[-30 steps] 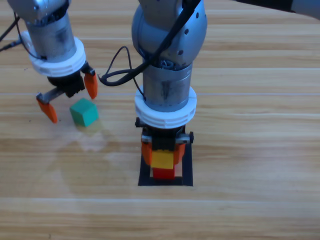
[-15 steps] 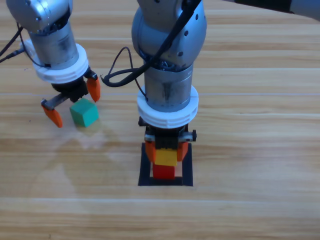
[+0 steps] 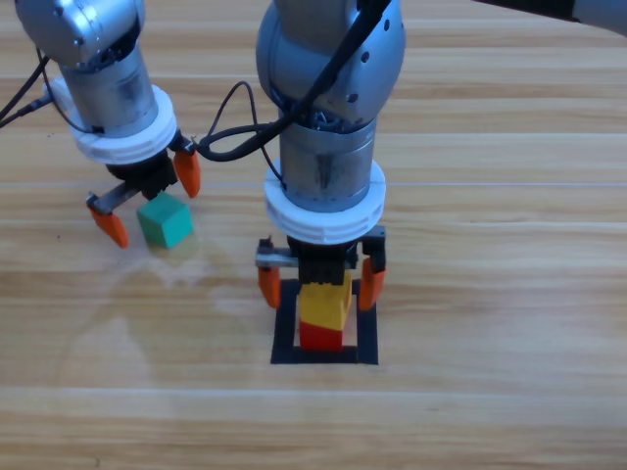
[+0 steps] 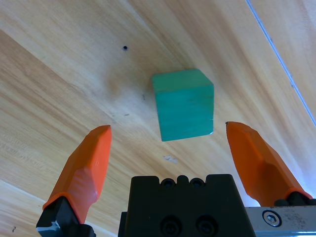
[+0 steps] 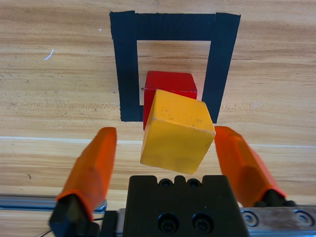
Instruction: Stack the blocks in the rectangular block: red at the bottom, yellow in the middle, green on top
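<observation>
Overhead, the wooden table (image 3: 509,294) fills the view, and the right arm (image 3: 328,127) comes down over its middle while the left arm (image 3: 103,78) stands at the upper left. Low in the centre lies the rectangular block (image 3: 324,354), its black tape outline framing the red and yellow cubes. The right gripper (image 3: 317,284) hangs over that outline with its jaws spread wide and holding nothing; in the right wrist view the yellow cube (image 5: 177,131) sits between the two orange jaws with a clear gap on either side. That yellow cube rests on the red cube (image 5: 170,85), turned a little askew on it so the red shows past its near edge in the overhead view, and the red stands on the wood inside the tape. The left gripper (image 3: 147,199) is likewise wide open and empty, just behind the green cube (image 3: 163,218), which sits on the table well to the left of the outline. In the left wrist view the green cube (image 4: 183,104) lies just beyond the jaw tips, roughly midway between them and touching neither.
</observation>
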Tool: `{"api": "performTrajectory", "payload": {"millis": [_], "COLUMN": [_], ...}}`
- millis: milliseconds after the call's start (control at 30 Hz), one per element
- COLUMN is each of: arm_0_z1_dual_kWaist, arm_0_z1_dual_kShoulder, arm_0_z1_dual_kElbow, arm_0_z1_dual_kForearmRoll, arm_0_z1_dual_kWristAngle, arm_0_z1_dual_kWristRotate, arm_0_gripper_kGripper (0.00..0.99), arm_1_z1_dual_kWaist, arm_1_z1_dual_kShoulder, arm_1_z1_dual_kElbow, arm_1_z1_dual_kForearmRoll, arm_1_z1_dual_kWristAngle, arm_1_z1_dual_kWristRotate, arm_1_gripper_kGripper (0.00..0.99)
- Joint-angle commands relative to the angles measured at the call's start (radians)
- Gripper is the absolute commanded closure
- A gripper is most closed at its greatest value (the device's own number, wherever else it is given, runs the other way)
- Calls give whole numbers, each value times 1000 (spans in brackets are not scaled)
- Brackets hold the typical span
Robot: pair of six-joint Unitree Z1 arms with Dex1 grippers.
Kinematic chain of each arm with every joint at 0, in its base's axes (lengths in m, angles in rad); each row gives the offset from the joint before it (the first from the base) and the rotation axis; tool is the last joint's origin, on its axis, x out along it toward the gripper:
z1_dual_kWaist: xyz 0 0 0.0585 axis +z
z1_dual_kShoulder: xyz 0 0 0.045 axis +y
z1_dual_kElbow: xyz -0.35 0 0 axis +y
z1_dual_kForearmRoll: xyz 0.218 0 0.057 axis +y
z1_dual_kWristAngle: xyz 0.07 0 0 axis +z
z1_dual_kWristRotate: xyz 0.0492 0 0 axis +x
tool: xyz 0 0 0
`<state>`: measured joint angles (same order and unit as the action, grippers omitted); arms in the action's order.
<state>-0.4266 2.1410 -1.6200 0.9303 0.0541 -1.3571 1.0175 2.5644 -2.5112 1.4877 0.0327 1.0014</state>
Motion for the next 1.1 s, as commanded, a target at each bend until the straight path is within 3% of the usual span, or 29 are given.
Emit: {"api": "performTrajectory", "payload": {"millis": [33,267,433,467,567,600,633,700,833,1100], "arm_0_z1_dual_kWaist": [11,11,11,11,11,11,11,11,11,12], "arm_0_z1_dual_kShoulder": [49,54,59,60,63,66,69,74,83,96], "arm_0_z1_dual_kElbow": [31,51,81,83,88,86,84,84,94,95], "arm_0_z1_dual_kForearmRoll": [-22,-56,-102,-108,-127,-128,-130,-136,-151,-157], "arm_0_z1_dual_kWristAngle": [0,0,4,7,9,9,10,12,15,30], "arm_0_z1_dual_kWristRotate": [-16,-13,-13,-13,-10,-10,-8,-7,-4,13], "arm_0_gripper_kGripper": [0,0,0,0,0,0,0,1,19,86], "arm_1_z1_dual_kWaist": [29,26,-77,-116,-338,-402,-422,-432,-430,-430], "arm_1_z1_dual_kShoulder": [-46,-319,-569,-648,-1021,-1119,-1169,-1224,-1202,-1099], "arm_1_z1_dual_kElbow": [-5,9,242,376,1022,1164,1213,1293,1394,1405], "arm_1_z1_dual_kForearmRoll": [12,9,-78,-155,-678,-788,-788,-790,-791,-797], "arm_1_z1_dual_kWristAngle": [-37,-155,-145,-117,214,289,277,236,242,398], "arm_1_z1_dual_kWristRotate": [-33,-231,-438,-491,-731,-811,-876,-974,-1130,-1241], "arm_1_gripper_kGripper": [0,0,1,1,1,1,1,1,1,1]}}
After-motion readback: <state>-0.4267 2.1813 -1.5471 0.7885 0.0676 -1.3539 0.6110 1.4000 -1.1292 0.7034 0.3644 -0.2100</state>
